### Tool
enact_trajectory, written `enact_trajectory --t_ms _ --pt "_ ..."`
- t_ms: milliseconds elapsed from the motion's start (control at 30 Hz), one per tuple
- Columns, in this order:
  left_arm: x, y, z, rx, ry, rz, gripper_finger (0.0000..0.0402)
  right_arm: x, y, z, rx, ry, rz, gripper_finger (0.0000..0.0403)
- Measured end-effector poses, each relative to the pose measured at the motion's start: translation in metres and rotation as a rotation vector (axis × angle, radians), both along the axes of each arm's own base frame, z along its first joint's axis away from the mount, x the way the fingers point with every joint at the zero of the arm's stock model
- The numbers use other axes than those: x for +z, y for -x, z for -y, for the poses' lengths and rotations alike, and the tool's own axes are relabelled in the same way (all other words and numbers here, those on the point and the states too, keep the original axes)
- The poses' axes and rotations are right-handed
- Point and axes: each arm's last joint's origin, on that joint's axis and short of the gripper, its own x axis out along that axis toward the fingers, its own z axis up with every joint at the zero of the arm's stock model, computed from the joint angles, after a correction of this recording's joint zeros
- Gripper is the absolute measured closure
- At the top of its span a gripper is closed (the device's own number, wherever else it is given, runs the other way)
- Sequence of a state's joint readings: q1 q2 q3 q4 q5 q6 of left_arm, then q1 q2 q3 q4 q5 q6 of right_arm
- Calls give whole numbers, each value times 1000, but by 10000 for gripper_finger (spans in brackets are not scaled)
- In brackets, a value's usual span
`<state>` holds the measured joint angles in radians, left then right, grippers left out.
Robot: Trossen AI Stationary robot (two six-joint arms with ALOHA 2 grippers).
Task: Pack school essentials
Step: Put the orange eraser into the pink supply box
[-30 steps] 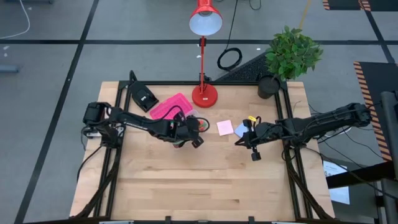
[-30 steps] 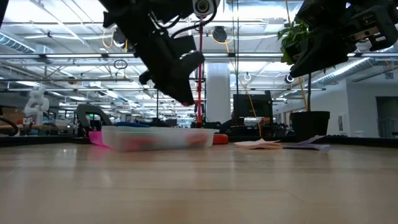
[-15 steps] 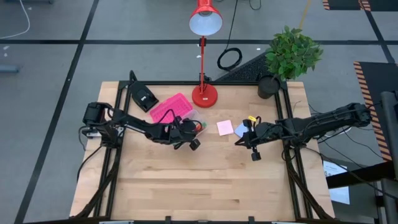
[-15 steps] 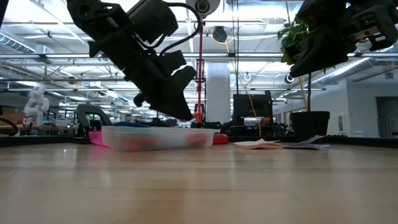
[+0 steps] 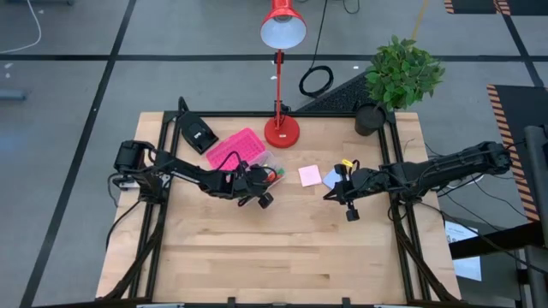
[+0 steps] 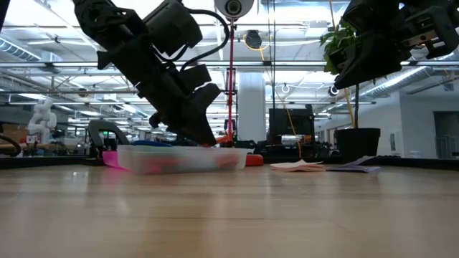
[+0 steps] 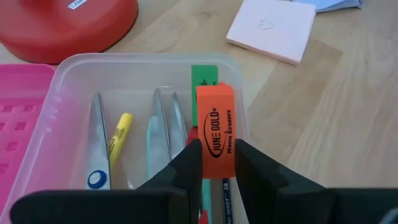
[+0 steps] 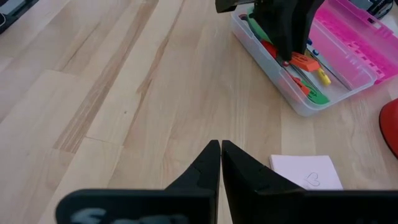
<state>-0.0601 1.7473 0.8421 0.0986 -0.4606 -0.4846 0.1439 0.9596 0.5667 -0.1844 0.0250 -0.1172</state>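
**Left wrist view: orange eraser clamped over the open box**

Left wrist view gives you the clearest look: the orange eraser (image 7: pixel 215 131) sits upright between the left gripper (image 7: pixel 213 163) fingers, which are closed onto its two long sides. It hangs over the clear plastic box (image 7: pixel 65 78), near the end closest to the pink sticky-note pad (image 7: pixel 272 30). Under and beside it in the box you can see a green eraser (image 7: pixel 204 74), a yellow marker (image 7: pixel 119 134) and scissor blades (image 7: pixel 163 127). The pink lid (image 7: pixel 20 127) lies open, flat beside the box.

From above, your left gripper (image 5: pixel 259 192) is at the box's end that faces the right arm, in the far half of the table (image 5: pixel 282 257), with the red lamp (image 5: pixel 282 128) base just beyond the box.

Your right gripper (image 8: pixel 219 155) hovers above the bare wood with its fingertips pressed together and nothing between them — the pink pad (image 8: pixel 306 171) lies just beside it. A black wedge-shaped device (image 5: pixel 198 131) sits at the far left corner, a potted plant (image 5: pixel 401 75) at the far right.
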Motion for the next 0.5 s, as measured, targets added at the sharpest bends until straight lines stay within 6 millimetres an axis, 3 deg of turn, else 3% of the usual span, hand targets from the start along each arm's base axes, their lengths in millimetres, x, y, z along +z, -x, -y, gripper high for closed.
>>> enact_trajectory --t_ms 267,500 --pt "-1 1 0 13 11 -9 306 0 0 0 0 0 0 394" --pt "-2 2 0 34 23 -10 240 0 0 0 0 0 0 394"
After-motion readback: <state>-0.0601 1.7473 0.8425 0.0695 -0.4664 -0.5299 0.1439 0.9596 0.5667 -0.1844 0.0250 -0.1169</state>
